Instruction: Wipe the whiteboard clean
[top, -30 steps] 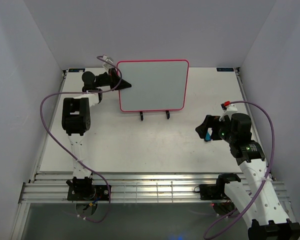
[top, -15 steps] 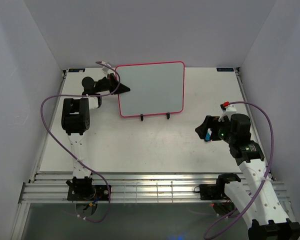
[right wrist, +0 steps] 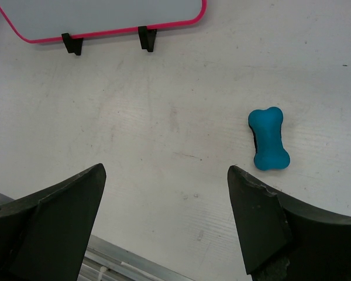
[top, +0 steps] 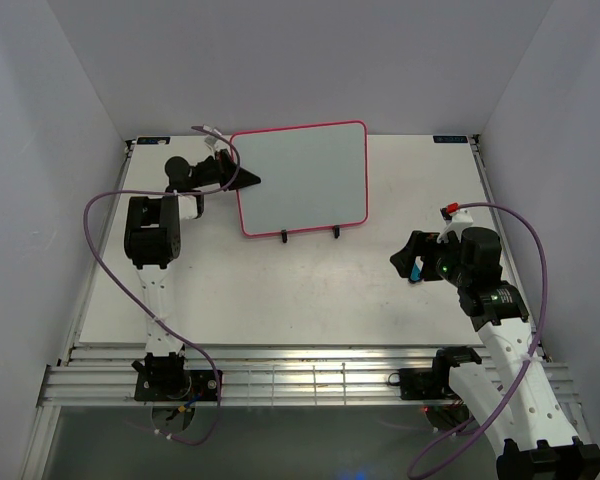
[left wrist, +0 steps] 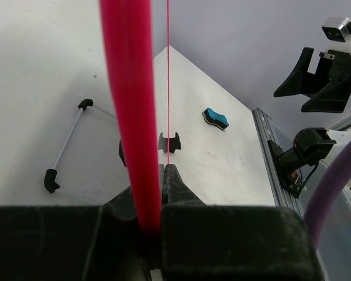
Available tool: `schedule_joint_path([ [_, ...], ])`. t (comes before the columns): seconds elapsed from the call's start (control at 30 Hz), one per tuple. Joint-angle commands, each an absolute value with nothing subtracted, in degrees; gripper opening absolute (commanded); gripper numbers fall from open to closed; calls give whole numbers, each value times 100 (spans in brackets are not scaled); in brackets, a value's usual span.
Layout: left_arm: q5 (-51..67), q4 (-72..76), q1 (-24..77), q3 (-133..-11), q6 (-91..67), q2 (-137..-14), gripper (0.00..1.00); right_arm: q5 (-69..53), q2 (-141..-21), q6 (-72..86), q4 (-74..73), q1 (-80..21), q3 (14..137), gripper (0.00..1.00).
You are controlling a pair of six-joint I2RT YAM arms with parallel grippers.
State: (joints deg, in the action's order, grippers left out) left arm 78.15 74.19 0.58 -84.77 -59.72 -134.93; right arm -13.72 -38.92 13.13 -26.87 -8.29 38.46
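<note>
The whiteboard [top: 302, 178] has a pink-red frame and a white face with no marks visible; it leans on a grey wire stand [top: 335, 232] at the back of the table. My left gripper [top: 246, 181] is shut on its left edge; in the left wrist view the red frame [left wrist: 130, 111] runs up from between the closed jaws [left wrist: 158, 175]. My right gripper [top: 408, 262] is open and empty above the table, with the blue bone-shaped eraser [right wrist: 268, 139] lying to the right of its fingers [right wrist: 165, 170]. The board's lower edge [right wrist: 99, 14] shows in the right wrist view.
The stand's feet [right wrist: 147, 37] rest on the white tabletop [top: 280, 290]. The eraser also shows in the left wrist view [left wrist: 215, 118]. White walls enclose the table on three sides. An aluminium rail [top: 310, 380] runs along the near edge.
The whiteboard has shifted slightly left and tilted on its stand, with my left gripper moving a little down along with its edge. The right arm has not moved.
</note>
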Motion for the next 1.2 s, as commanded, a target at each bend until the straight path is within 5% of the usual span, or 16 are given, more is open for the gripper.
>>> schedule_joint_path([
  [0.0,7532,8481,79,-8499,-6082,-13552,5,-1468,-3806,1327,-2443,-853,3797,90],
  [0.37,7550,8481,35,-8376,-6047,-13597,18,-1450,-3814,1318,-2443,-853,3806,90],
  [0.57,7480,8429,18,-8227,-5898,-13431,53,-1450,-3823,1310,-2417,-844,3797,90],
  [0.77,7182,7814,-183,-7911,-5178,-13079,66,-1450,-3841,1318,-2408,-844,3814,90],
  [0.8,7137,7718,-193,-7884,-5081,-12991,97,-1450,-3841,1310,-2408,-852,3814,90],
  [1.07,6066,5733,-474,-7446,-3537,-12121,98,-1424,-3876,1283,-2417,-861,3858,90],
  [1.17,4392,4371,-571,-7025,-2797,-11305,98,-1223,-3902,1248,-2469,-861,3902,90],
])
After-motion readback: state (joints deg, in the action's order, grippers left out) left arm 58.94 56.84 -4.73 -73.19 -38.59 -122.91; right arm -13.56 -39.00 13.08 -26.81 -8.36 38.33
